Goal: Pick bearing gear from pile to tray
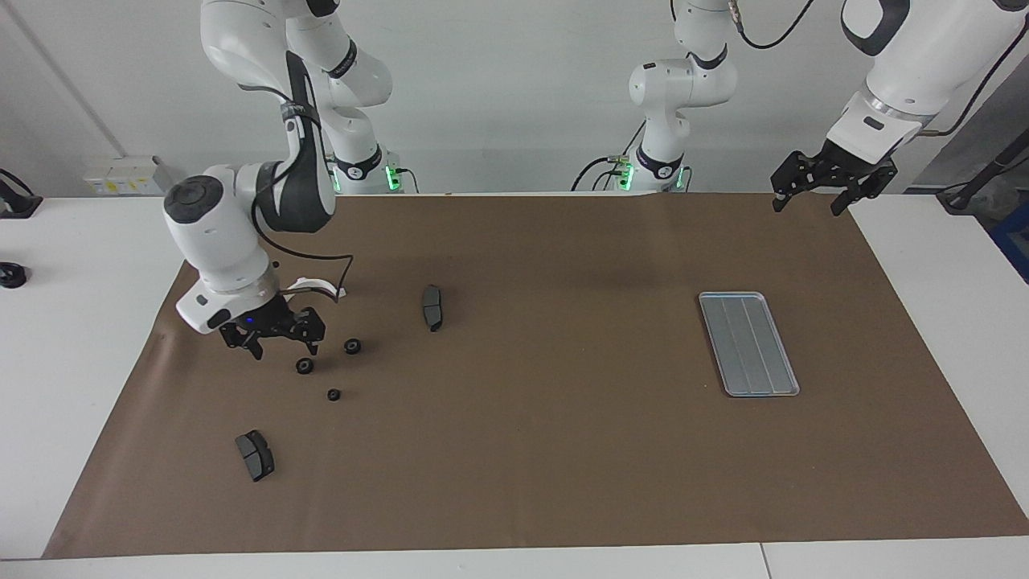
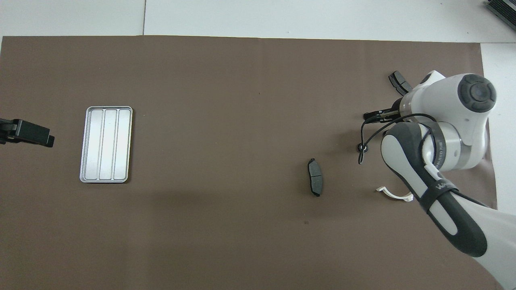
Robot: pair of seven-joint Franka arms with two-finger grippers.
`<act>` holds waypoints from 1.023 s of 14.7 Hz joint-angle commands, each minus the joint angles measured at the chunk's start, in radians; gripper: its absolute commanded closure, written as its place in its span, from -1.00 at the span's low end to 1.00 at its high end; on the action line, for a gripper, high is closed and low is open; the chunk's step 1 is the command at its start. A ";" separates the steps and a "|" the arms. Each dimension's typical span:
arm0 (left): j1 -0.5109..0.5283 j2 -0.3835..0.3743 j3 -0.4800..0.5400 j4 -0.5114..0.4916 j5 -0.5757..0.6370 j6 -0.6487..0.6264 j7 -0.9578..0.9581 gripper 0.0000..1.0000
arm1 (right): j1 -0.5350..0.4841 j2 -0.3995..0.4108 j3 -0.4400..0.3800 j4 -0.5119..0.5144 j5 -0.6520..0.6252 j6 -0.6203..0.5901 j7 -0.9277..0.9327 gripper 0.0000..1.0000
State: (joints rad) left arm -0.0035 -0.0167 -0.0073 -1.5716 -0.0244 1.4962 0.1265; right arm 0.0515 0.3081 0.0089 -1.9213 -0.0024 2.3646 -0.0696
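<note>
- The table [image 1: 924, 265] is white, with a wide brown mat [image 1: 522, 450] spread over most of it.
- The tray [image 1: 748, 343] lies flat on the mat toward the left arm's end, its grooves running lengthwise, with nothing in it. In the facing view it sits at about 3 o'clock from the mat's middle.
- The right tool [image 1: 283, 351] hangs low over the pile at the right arm's end, roughly 9 o'clock from the mat's middle in the facing view. Its fingers stand apart, holding nothing.
- The left tool [image 1: 810, 202] hovers over the mat's corner nearest the left arm's base, at about 1 o'clock from the tray in the facing view; fingers apart, empty.
- One dark grey pad [image 1: 432, 307] lies alone on the mat between the pile and the tray, much nearer the pile.
- A second dark grey pad [image 1: 255, 454] lies at 6 o'clock from the right tool in the facing view, farther from the robots.
- A white half-ring bracket [image 2: 395, 194] lies under the right arm's wrist.
- Three black gears sit just by the right tool: gear one [image 1: 352, 346] at 3 o'clock, gear two [image 1: 305, 366] close under the fingertips, and gear three [image 1: 334, 395] at 5 o'clock.
</note>
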 commanded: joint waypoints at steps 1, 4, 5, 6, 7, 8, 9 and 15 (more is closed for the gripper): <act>0.013 -0.019 -0.007 -0.019 0.003 -0.004 0.007 -1.00 | 0.001 0.052 0.005 -0.004 0.022 0.061 -0.021 -1.00; 0.013 -0.019 -0.007 -0.019 0.003 -0.004 0.007 -1.00 | 0.005 0.097 0.003 -0.002 0.022 0.114 -0.027 -1.00; 0.013 -0.019 -0.007 -0.019 0.003 -0.004 0.007 -1.00 | 0.004 0.109 0.003 -0.001 0.022 0.137 -0.027 -1.00; 0.013 -0.017 -0.007 -0.019 0.003 -0.004 0.007 -1.00 | 0.005 0.115 0.005 0.002 0.022 0.143 -0.026 -1.00; 0.013 -0.019 -0.007 -0.019 0.003 -0.004 0.007 -1.00 | 0.005 0.121 0.003 0.007 0.022 0.145 -0.027 -1.00; 0.013 -0.019 -0.007 -0.019 0.003 -0.004 0.007 -1.00 | 0.001 0.121 0.003 0.007 0.022 0.143 -0.030 -1.00; 0.013 -0.019 -0.007 -0.019 0.003 -0.004 0.007 -1.00 | 0.001 0.121 0.003 0.005 0.022 0.143 -0.030 -1.00; 0.013 -0.019 -0.007 -0.019 0.003 -0.004 0.007 -1.00 | 0.002 0.129 0.003 0.010 0.021 0.159 -0.029 -0.30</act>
State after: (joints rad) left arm -0.0035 -0.0167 -0.0072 -1.5716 -0.0244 1.4962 0.1265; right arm 0.0602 0.4225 0.0071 -1.9191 -0.0024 2.4985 -0.0696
